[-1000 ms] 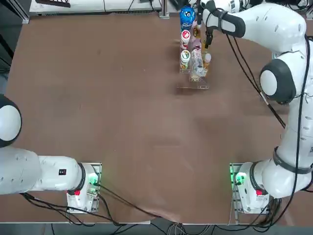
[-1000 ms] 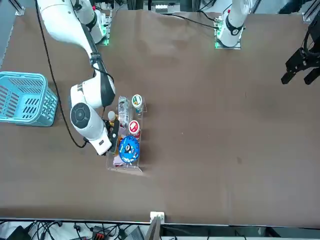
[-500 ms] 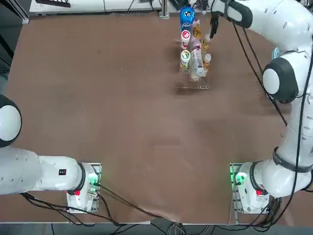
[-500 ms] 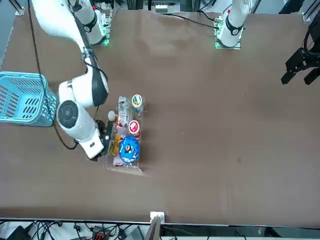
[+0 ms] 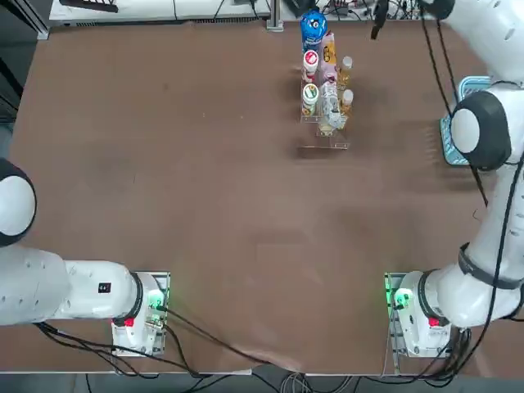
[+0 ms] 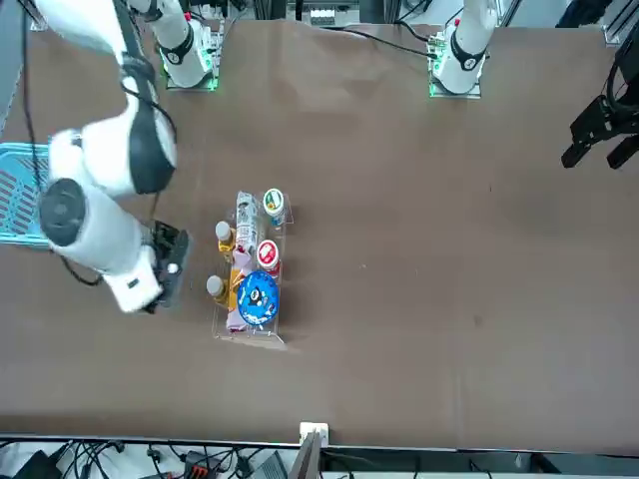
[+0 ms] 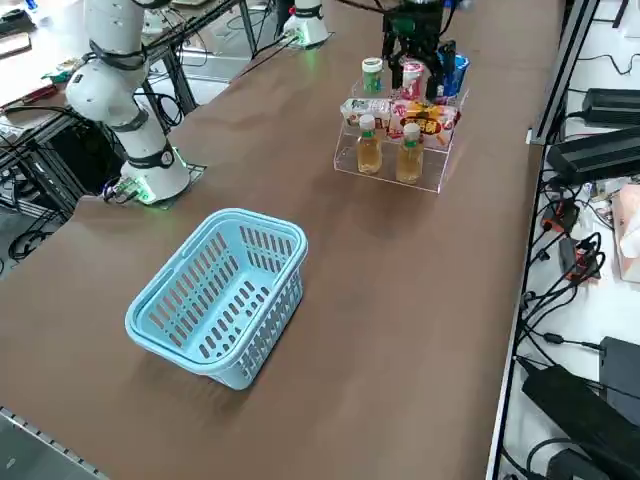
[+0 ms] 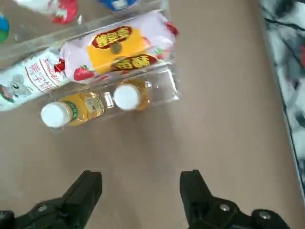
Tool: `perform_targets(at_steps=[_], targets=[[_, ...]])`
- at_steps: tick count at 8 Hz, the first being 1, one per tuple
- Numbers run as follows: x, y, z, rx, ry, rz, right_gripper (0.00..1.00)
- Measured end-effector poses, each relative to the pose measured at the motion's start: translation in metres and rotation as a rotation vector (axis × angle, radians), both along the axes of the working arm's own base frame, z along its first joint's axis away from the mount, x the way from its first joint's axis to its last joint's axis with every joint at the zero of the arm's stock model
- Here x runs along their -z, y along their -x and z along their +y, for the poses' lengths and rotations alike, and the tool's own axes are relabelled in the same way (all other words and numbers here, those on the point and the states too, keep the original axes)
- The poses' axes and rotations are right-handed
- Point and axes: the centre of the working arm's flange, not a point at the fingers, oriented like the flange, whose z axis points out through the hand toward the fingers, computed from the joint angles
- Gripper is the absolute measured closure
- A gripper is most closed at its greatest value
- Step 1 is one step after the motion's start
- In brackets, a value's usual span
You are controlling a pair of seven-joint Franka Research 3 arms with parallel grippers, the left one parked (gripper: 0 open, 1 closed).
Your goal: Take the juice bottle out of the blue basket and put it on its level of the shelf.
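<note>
Two juice bottles stand side by side on the lowest step of the clear shelf [image 5: 323, 144], the far one [image 5: 347, 67] [image 6: 216, 289] [image 8: 127, 96] and the near one [image 5: 347, 100] [image 6: 224, 237] [image 8: 66, 110]. In the right side view they show as the right one [image 7: 409, 153] and the left one [image 7: 369, 145]. My right gripper [image 5: 378, 20] [image 6: 170, 269] [image 8: 140, 191] is open and holds nothing, raised off to the right of the shelf [image 6: 250, 334], clear of the bottles. The blue basket [image 7: 225, 295] [image 6: 20, 195] sits on the table's right part, with nothing showing in it.
The shelf's upper steps carry a blue can [image 5: 313, 26], a red-capped cup [image 5: 310, 60], a green-capped cup [image 5: 309, 94] and lying snack packs [image 7: 428, 117]. My right arm [image 5: 479, 131] crosses over part of the basket [image 5: 471, 82]. Cables run along the far table edge.
My right gripper has lifted off the far juice bottle, leaving it standing on the lowest step, and has swung away from the shelf toward the basket side.
</note>
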Motion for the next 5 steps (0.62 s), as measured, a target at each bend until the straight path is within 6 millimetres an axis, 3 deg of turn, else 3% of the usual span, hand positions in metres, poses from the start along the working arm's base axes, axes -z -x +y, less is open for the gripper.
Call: perform_targets(at_steps=[3,5], targets=[[-0.061,0.020,-0.060,0.322,-0.026,0.019,0.00],[-0.086,0.037,-0.073,0.550,-0.024,0.024,0.00]])
